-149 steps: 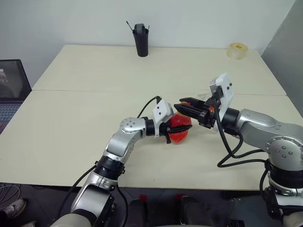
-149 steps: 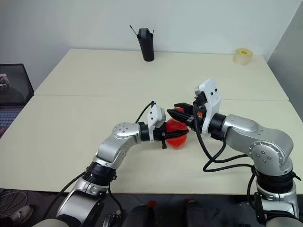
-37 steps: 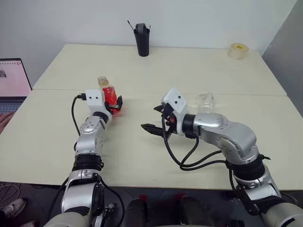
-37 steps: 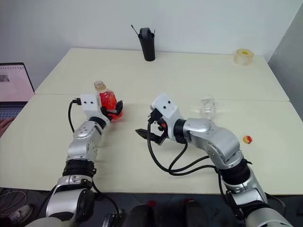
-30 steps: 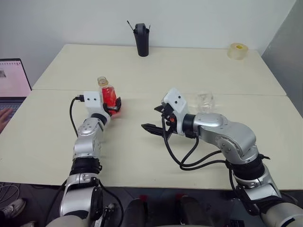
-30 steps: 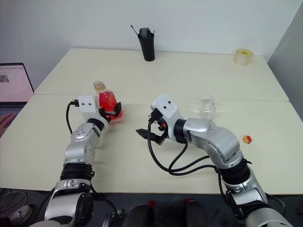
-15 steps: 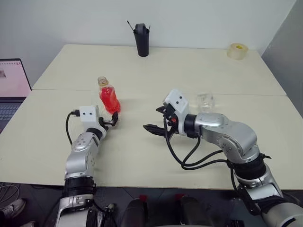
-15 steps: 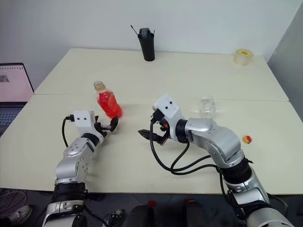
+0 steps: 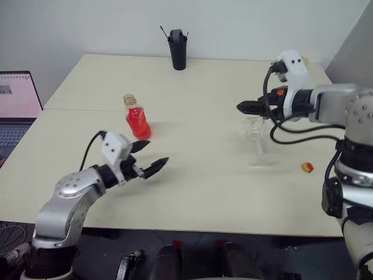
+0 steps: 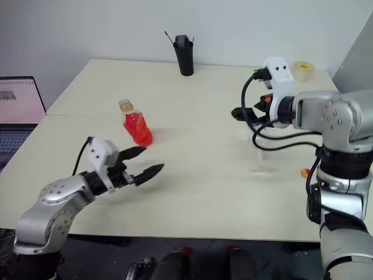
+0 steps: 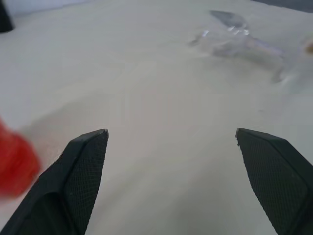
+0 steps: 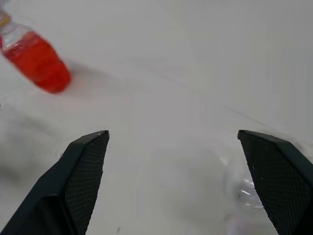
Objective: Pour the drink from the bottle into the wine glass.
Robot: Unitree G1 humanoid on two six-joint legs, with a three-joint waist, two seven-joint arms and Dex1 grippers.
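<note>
At the far left a laptop (image 9: 17, 102) sits off the table's (image 9: 198, 192) edge. Next comes the left gripper (image 9: 147, 157), hovering over the near part of the table with its two black fingers spread wide and nothing between them. Just beyond it stands the bottle (image 9: 137, 118), upright on the table, holding the red-orange drink (image 9: 138, 123) and apparently without its cap. At the back of the table, a black pen holder (image 9: 178, 48) stands against the wall.

Farther right, the wine glass (image 9: 257, 141) lies on its side, apparently empty. The right gripper (image 9: 247, 107) hangs above and just behind it, jaws parted and gripping nothing. A small red-and-yellow piece (image 9: 307, 168), probably the bottle cap, lies near the table's right edge, and a tape roll (image 10: 303, 69) sits in the far right corner.

Bottle and glass stand well apart, with neither held. The risks lie in the pickup: the bottle looks open and full, so a glancing finger could tip it and spill the drink, while the glass is on its side and hard to see, so the right gripper descending off-centre could set it rolling.
</note>
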